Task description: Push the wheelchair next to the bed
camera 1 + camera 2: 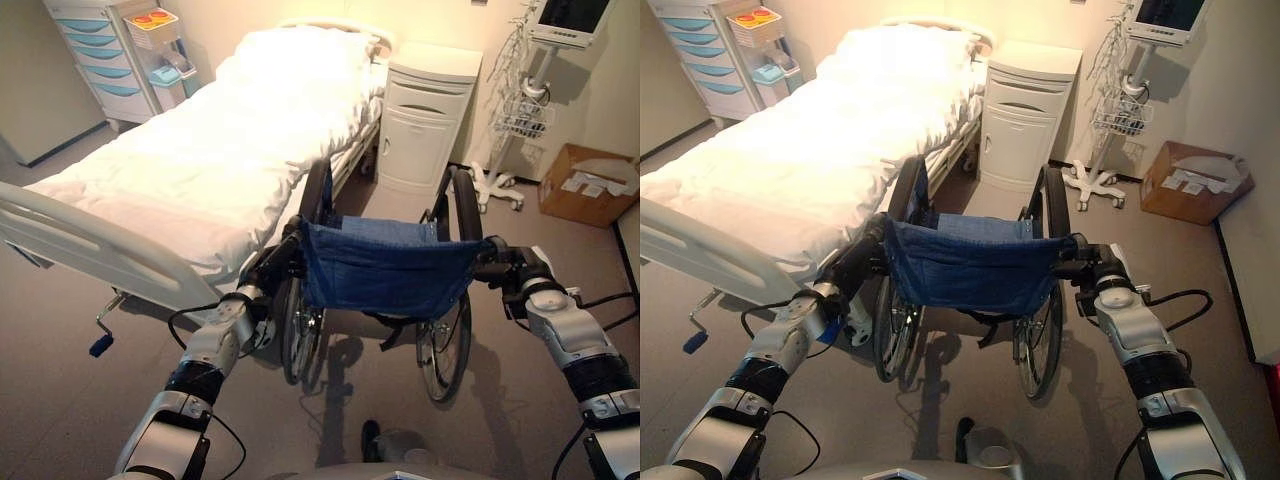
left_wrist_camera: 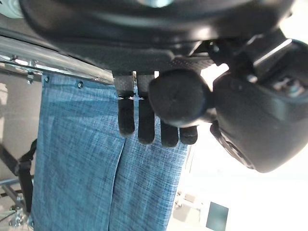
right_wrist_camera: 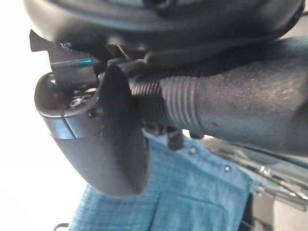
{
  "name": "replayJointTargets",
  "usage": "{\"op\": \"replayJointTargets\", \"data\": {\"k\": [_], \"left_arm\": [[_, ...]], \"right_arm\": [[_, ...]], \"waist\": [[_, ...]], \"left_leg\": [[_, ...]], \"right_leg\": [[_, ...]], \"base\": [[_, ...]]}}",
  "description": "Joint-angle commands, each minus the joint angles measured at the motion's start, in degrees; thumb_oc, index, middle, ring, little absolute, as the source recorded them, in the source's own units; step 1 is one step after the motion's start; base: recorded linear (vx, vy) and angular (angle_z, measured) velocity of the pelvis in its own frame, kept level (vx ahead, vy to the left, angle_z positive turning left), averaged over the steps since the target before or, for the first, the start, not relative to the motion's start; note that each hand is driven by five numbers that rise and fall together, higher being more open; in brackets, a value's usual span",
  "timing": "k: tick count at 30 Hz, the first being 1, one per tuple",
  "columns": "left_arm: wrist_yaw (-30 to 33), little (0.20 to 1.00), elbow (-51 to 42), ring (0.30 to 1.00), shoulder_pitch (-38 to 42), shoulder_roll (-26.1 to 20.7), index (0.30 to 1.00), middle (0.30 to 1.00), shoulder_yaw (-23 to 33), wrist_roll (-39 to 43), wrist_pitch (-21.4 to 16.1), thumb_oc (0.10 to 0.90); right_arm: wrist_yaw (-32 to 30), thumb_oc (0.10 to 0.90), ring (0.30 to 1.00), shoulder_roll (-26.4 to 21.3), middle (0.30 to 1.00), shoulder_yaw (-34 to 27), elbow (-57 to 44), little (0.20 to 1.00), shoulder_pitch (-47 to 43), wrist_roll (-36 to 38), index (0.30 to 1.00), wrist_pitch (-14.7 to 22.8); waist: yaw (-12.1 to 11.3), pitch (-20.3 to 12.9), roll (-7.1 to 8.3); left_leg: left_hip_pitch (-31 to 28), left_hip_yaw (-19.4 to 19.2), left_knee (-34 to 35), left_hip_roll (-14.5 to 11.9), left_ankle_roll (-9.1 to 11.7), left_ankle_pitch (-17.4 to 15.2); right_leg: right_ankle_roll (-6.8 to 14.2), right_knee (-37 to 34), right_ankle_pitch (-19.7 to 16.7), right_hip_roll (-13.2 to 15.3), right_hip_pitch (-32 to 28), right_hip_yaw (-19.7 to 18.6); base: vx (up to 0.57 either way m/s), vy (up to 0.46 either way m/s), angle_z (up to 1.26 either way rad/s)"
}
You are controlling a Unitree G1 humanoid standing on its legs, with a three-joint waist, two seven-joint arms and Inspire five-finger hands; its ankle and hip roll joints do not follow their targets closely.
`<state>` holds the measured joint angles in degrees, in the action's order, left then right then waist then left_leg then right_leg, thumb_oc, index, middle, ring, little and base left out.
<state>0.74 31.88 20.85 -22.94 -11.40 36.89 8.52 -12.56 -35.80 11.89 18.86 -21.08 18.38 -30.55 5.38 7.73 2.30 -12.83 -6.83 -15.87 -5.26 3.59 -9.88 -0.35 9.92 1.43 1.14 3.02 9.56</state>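
Note:
The wheelchair (image 1: 385, 265) has a blue denim backrest and stands in front of me, its left wheel close to the side of the bed (image 1: 200, 150), which has white sheets. My left hand (image 1: 268, 268) is curled round the left push handle (image 2: 178, 98); in the left wrist view its fingers (image 2: 139, 127) wrap under the grip. On the other side, my right hand (image 1: 505, 265) is shut on the ribbed right push handle (image 3: 216, 106), with the thumb (image 3: 113, 139) laid across it.
A white bedside cabinet (image 1: 425, 115) stands past the wheelchair at the head of the bed. A monitor stand on wheels (image 1: 520, 110) and a cardboard box (image 1: 590, 185) are at the right. The bed's footboard (image 1: 90, 245) and crank (image 1: 100, 345) stick out at the left. A drawer cart (image 1: 100, 55) is at the far left.

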Motion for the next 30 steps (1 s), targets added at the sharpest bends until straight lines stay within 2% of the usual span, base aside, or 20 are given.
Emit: {"op": "replayJointTargets", "data": {"k": [1, 2, 3, 4, 5, 8, 9, 10, 12, 13, 14, 16, 20, 23, 25, 27, 30], "left_arm": [[-0.46, 0.3, -0.73, 0.3, 3.22, 2.29, 0.3, 0.3, 0.78, 0.49, -2.47, 0.4], [-0.63, 0.3, -1.28, 0.3, 3.07, 2.29, 0.3, 0.3, 0.69, 0.37, -2.27, 0.4], [-0.9, 0.3, -1.87, 0.3, 2.97, 2.15, 0.3, 0.3, 0.69, 0.07, -1.99, 0.4], [-1.26, 0.3, -1.99, 0.3, 2.9, 2.15, 0.3, 0.3, 0.72, -0.06, -2.15, 0.4], [-1.86, 0.3, -2.05, 0.3, 2.74, 1.75, 0.3, 0.3, 0.86, 0.0, -2.4, 0.4], [-2.46, 0.3, -1.84, 0.3, 3.0, 0.73, 0.3, 0.3, 1.1, 0.82, -2.64, 0.4], [-2.66, 0.3, -1.88, 0.3, 2.98, 0.31, 0.3, 0.3, 1.06, 1.15, -2.85, 0.4], [-2.36, 0.3, -2.45, 0.3, 2.64, 0.02, 0.3, 0.3, 0.94, 1.47, -2.88, 0.4], [-2.2, 0.3, -3.32, 0.3, 1.87, -0.22, 0.3, 0.3, 1.01, 1.48, -2.85, 0.4], [-2.05, 0.3, -3.98, 0.3, 1.06, -0.28, 0.3, 0.3, 1.08, 1.58, -2.86, 0.4], [-2.04, 0.3, -4.19, 0.3, 0.81, -0.25, 0.3, 0.3, 1.13, 1.62, -2.84, 0.4], [-1.94, 0.3, -4.06, 0.3, 0.83, -0.19, 0.3, 0.3, 1.71, 1.41, -2.07, 0.4], [-1.11, 0.3, -1.4, 0.3, 2.32, -0.03, 0.3, 0.3, 1.08, 1.76, -2.99, 0.4], [-0.61, 0.3, -0.72, 0.3, 3.4, 0.29, 0.3, 0.3, 0.75, 1.48, -3.1, 0.4], [0.11, 0.3, -0.45, 0.3, 4.29, 0.49, 0.3, 0.3, 0.25, 1.28, -3.2, 0.4], [0.76, 0.3, -0.27, 0.3, 5.0, 1.06, 0.3, 0.3, 0.21, 1.69, -3.04, 0.4], [1.33, 0.3, -0.12, 0.3, 5.6, 1.54, 0.3, 0.3, 0.44, 1.52, -2.89, 0.4]], "right_arm": [[-0.29, 0.4, 0.3, 9.93, 0.3, 3.54, -5.99, 0.3, 4.21, 5.56, 0.3, 13.91], [-0.77, 0.4, 0.3, 9.79, 0.3, 3.3, -6.19, 0.3, 4.18, 5.9, 0.3, 13.97], [-1.39, 0.4, 0.3, 9.59, 0.3, 2.93, -6.48, 0.3, 4.1, 6.51, 0.3, 14.04], [-1.86, 0.4, 0.3, 9.62, 0.3, 2.85, -6.4, 0.3, 3.99, 6.75, 0.3, 14.27], [-2.41, 0.4, 0.3, 10.03, 0.3, 2.91, -6.0, 0.3, 3.44, 6.7, 0.3, 14.29], [-2.76, 0.4, 0.3, 10.47, 0.3, 3.39, -4.97, 0.3, 2.03, 6.17, 0.3, 13.67], [-3.04, 0.4, 0.3, 10.6, 0.3, 3.77, -4.92, 0.3, 1.96, 6.15, 0.3, 13.7], [-3.19, 0.4, 0.3, 10.64, 0.3, 4.18, -4.98, 0.3, 2.32, 6.14, 0.3, 14.15], [-3.02, 0.4, 0.3, 10.5, 0.3, 4.33, -5.15, 0.3, 3.06, 6.12, 0.3, 14.62], [-2.67, 0.4, 0.3, 10.12, 0.3, 4.06, -5.49, 0.3, 4.02, 6.05, 0.3, 14.9], [-2.46, 0.4, 0.3, 9.88, 0.3, 3.87, -5.63, 0.3, 4.35, 6.05, 0.3, 14.97], [-1.38, 0.4, 0.3, 9.71, 0.3, 3.38, -5.13, 0.3, 4.71, 5.8, 0.3, 15.08], [0.89, 0.4, 0.3, 9.75, 0.3, 3.01, -4.71, 0.3, 5.53, 5.23, 0.3, 15.83], [0.96, 0.4, 0.3, 10.68, 0.3, 3.29, -4.41, 0.3, 5.79, 4.64, 0.3, 16.69], [1.38, 0.4, 0.3, 11.09, 0.3, 3.25, -4.44, 0.3, 6.15, 3.86, 0.3, 17.78], [2.19, 0.4, 0.3, 11.1, 0.3, 3.13, -4.13, 0.3, 6.32, 3.44, 0.3, 19.38], [2.73, 0.4, 0.3, 11.07, 0.3, 3.05, -2.8, 0.3, 5.27, 2.92, 0.3, 20.25]], "waist": [[2.28, -0.66, -0.96], [2.03, -0.47, -0.62], [1.64, -0.24, -0.14], [1.16, 0.29, -0.32], [0.46, 0.41, -0.34], [-0.93, 0.88, -1.58], [-2.14, 1.07, -2.5], [-3.25, 1.03, -2.92], [-4.5, 1.02, -3.09], [-5.14, 0.79, -2.93], [-5.28, 0.69, -2.82], [-5.2, -0.32, -2.31], [-5.13, -1.43, -1.75], [-5.29, -1.91, -1.37], [-5.06, -1.67, -1.77], [-5.0, -1.47, -2.0], [-5.32, -1.56, -1.98]], "left_leg": [[4.14, -2.73, -17.57, 4.07, 0.94, 13.36], [6.54, -3.45, -19.58, 2.97, 0.85, 13.22], [8.79, -4.42, -19.33, 1.96, 0.2, 12.38], [10.29, -4.63, -18.19, 1.32, -0.43, 10.97], [11.25, -5.0, -13.74, 1.83, -1.2, 10.54], [12.1, -5.09, -0.58, 2.65, -1.36, 11.36], [13.42, -3.3, 8.81, 3.69, -0.64, 13.34], [15.24, -1.64, 13.14, 4.07, 0.02, 15.57], [17.15, -0.38, 16.74, 4.08, 0.74, 18.8], [18.79, -0.68, 17.17, 3.86, 1.01, 20.02], [19.32, -0.88, 16.65, 3.79, 0.93, 19.86], [18.78, -2.34, 14.4, 4.1, -0.53, 17.21], [17.67, -4.28, 11.06, 4.96, -2.54, 13.43], [16.92, -5.06, 10.58, 6.32, -4.48, 12.06], [15.69, -5.71, 10.8, 6.61, -5.28, 11.34], [14.3, -6.03, 11.08, 6.98, -5.84, 10.69], [12.3, -6.69, 11.84, 7.27, -6.0, 9.94]], "right_leg": [[0.96, -3.52, -3.58, 2.17, -2.01, -2.23], [0.62, -3.51, -3.01, 2.23, -2.96, -2.19], [0.51, -3.52, -2.45, 2.52, -4.0, -2.17], [0.66, -3.37, -1.85, 2.17, -4.95, -2.47], [1.11, -3.36, -1.14, 1.97, -5.96, -2.86], [1.89, -3.45, 0.16, 0.65, -7.98, -3.01], [2.37, -4.2, 0.95, -0.43, -9.88, -3.58], [2.6, -4.95, 1.5, -1.04, -11.36, -4.48], [2.83, -6.15, 2.36, -1.41, -13.94, -5.88], [3.05, -6.76, 3.3, -1.15, -16.06, -6.78], [3.13, -7.05, 3.55, -0.98, -16.65, -7.13], [4.35, -7.38, 4.14, 0.75, -17.61, -7.34], [6.03, -5.66, 4.31, 4.1, -17.51, -4.31], [7.56, 0.3, 1.55, 6.87, -15.15, -3.57], [7.39, 7.96, -1.97, 8.83, -11.95, -2.51], [7.02, 13.14, -3.83, 9.94, -10.0, -1.75], [6.79, 11.32, -4.86, 11.93, -8.45, 0.71]], "base": [[0.24, -0.209, -0.02], [0.24, -0.15, -0.06], [0.23, -0.088, 0.03], [0.28, -0.024, -0.05], [0.28, 0.057, -0.08], [0.28, 0.118, -0.18], [0.41, 0.185, -0.36], [0.39, 0.156, -0.42], [0.36, 0.122, -0.66], [0.35, 0.148, -0.82], [0.33, 0.192, -0.95], [0.29, 0.215, -1.05], [0.28, 0.233, -0.48], [0.24, 0.247, -0.5], [0.19, 0.234, -0.18], [0.18, 0.204, 0.04], [0.2, 0.126, -0.01]]}}
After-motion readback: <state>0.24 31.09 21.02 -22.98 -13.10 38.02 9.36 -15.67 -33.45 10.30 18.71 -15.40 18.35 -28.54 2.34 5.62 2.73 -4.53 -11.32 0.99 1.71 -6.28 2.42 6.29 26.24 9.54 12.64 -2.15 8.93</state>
